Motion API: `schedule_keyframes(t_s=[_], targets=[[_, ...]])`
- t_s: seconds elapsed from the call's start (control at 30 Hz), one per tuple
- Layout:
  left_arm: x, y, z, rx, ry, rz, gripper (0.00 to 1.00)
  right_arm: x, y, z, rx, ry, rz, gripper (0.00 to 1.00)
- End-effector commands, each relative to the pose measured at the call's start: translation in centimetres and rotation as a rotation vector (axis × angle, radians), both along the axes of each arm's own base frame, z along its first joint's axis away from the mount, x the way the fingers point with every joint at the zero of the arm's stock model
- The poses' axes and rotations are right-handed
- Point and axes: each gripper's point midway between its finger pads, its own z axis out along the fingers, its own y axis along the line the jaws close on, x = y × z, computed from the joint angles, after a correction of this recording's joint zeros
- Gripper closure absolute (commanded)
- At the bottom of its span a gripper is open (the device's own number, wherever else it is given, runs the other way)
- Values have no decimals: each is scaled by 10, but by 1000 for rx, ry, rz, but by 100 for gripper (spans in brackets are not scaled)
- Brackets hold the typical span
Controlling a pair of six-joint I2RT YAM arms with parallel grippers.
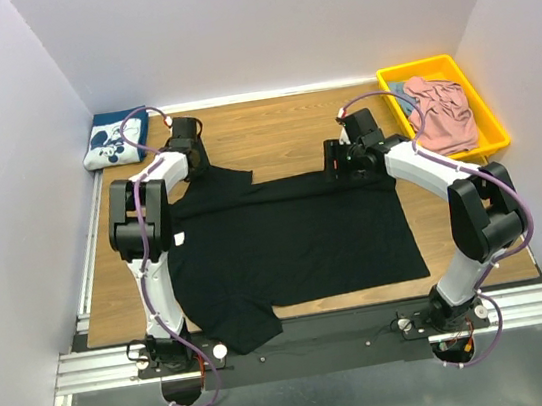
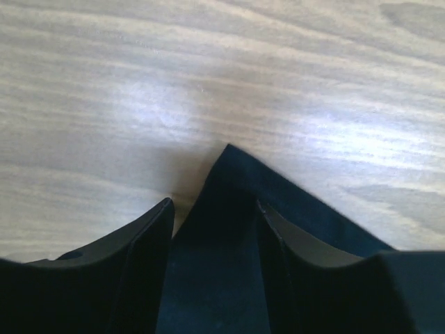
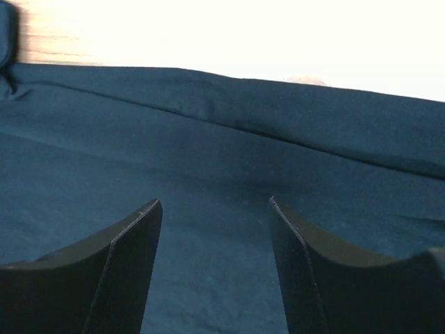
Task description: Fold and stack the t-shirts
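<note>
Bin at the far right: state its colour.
The bin is yellow, seen best in the top view.

Large t-shirt (image 1: 296, 240) spread flat across centre of desk (image 1: 271, 127), folded t-shirt (image 1: 113, 142) at upper left of frame on desk's far corner, tray (image 1: 418, 66) at upper right, heaped t-shirt (image 1: 443, 113) inside it

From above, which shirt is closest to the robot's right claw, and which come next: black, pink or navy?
1. Black t-shirt, directly under the right gripper.
2. Pink t-shirt, in the yellow bin to its right.
3. Navy t-shirt, far left corner.
</note>
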Motion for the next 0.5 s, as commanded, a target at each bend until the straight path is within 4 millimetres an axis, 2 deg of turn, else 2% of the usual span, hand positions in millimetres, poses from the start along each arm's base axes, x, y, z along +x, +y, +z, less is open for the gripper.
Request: schedule_keyframes(t_s=[0.0,0.1,0.2,0.27,0.3,0.37,0.4,0.47], targets=[[-3,4,-14,23,53,6,46,-6,4,4,19,-4,2,30],[-6,1,-20,13,73,0,51,-6,3,3,17,0,-2,30],[-11,-1,-16,3,69,-6,75,-6,4,2,16,0,-1,31],[-12,-2,-12,2,62,-11,87,-4,4,3,17,-3,-1,30],[-14,0,-7,0,54,-7,99,-3,5,4,19,-7,1,31],[-17,-1,-1,-5,41,-11,100,-2,6,4,20,-6,2,30],[-17,-2,11,-13,14,-12,100,0,7,7,25,-13,2,30],[-20,-5,22,-28,-1,-20,100,2,9,7,26,-15,6,30]])
